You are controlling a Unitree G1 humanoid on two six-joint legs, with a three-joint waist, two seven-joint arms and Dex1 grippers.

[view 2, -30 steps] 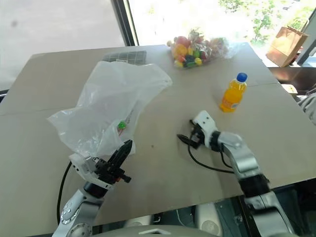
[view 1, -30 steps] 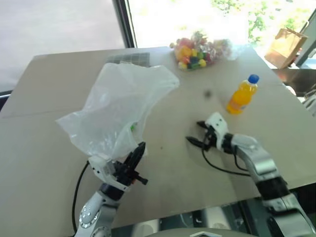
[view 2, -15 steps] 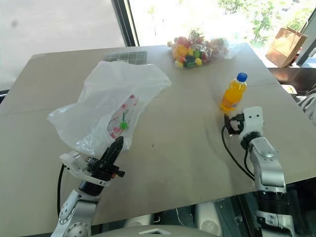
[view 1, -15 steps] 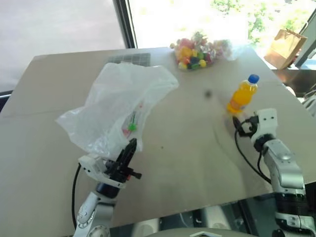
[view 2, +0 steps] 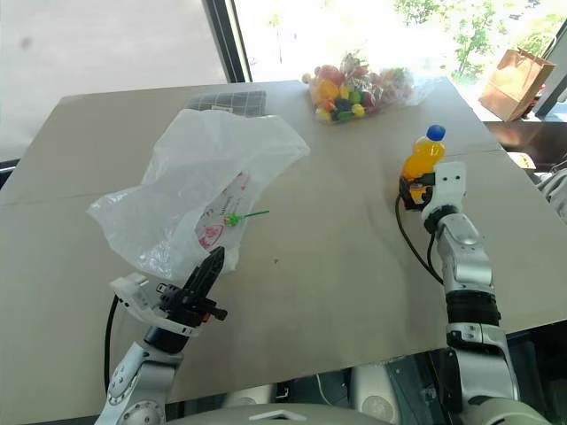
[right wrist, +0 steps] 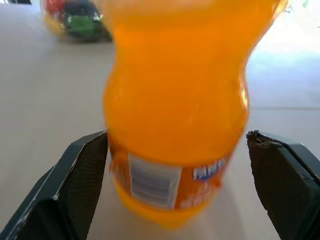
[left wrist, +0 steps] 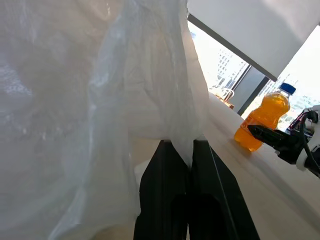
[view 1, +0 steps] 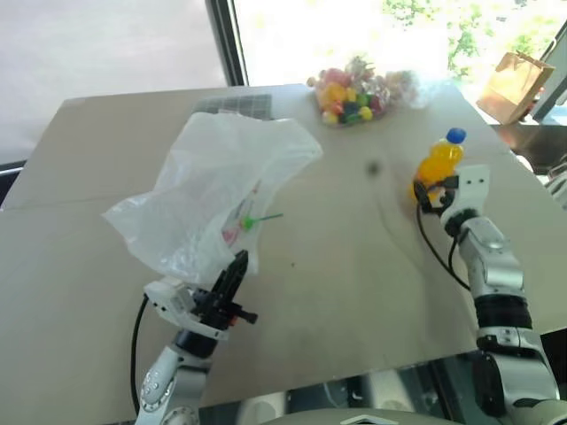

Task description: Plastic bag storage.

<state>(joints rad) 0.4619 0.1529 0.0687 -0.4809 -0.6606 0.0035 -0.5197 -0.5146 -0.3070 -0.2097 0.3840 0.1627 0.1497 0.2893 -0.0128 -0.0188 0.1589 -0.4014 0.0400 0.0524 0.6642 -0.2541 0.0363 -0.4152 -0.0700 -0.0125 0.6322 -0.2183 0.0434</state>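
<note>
The plastic bag lies crumpled on the left half of the table, its near edge pinched in the closed left gripper. A bag of colourful balls sits at the far edge. At right, the right gripper stands wide open, its fingers either side of the upright orange bottle.

Beige table bearing an upright orange bottle with a blue cap near its right edge; a clear bag of colourful balls at the far edge; a brown paper bag beyond the table.
</note>
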